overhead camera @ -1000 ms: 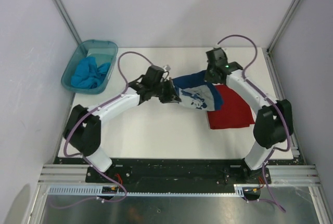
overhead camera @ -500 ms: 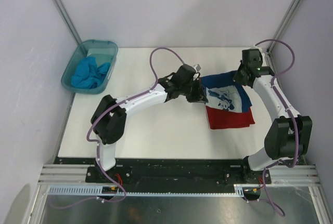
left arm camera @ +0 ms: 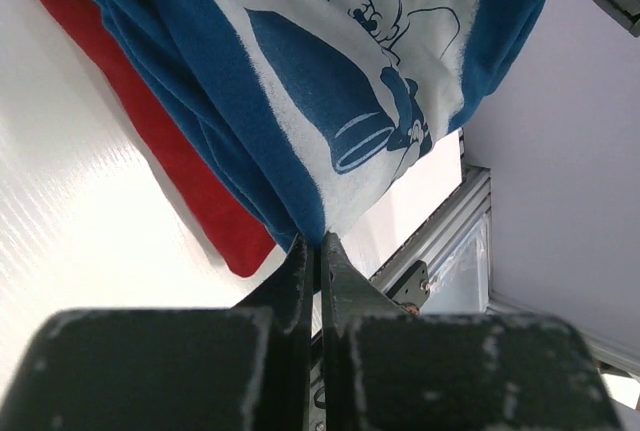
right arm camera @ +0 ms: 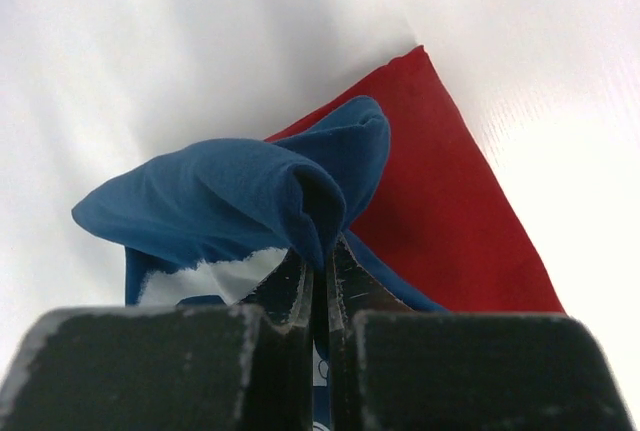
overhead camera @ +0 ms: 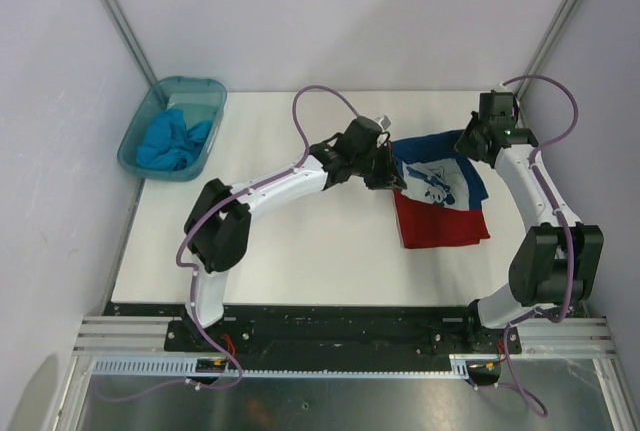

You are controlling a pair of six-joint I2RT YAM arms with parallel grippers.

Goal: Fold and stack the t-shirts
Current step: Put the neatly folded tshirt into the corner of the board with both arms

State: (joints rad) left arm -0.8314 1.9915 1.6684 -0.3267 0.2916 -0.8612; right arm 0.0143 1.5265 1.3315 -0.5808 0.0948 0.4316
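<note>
Holding the navy t-shirt point(overhead camera: 437, 179) stretched between two clenched grippers, above the red t-shirt point(overhead camera: 446, 224).

Pinching the edge nearer the left arm in the left gripper point(overhead camera: 393, 178), fingers pressed together on a fold of blue cloth just beside the white cartoon print point(overhead camera: 432, 183). Pinching a bunched corner on the opposite side in the right gripper point(overhead camera: 467, 142), jaws likewise closed tight on the fabric. Hanging lifted at both ends, print facing up, drooping toward the red t-shirt, itself lying folded flat on the right part of the table point(overhead camera: 300, 251) and partly covered in the top view by the navy cloth; impossible to tell whether touching it. Lying crumpled in the teal plastic tub point(overhead camera: 131, 148) at the far left, well apart from both arms: the turquoise t-shirt point(overhead camera: 172, 141).
</note>
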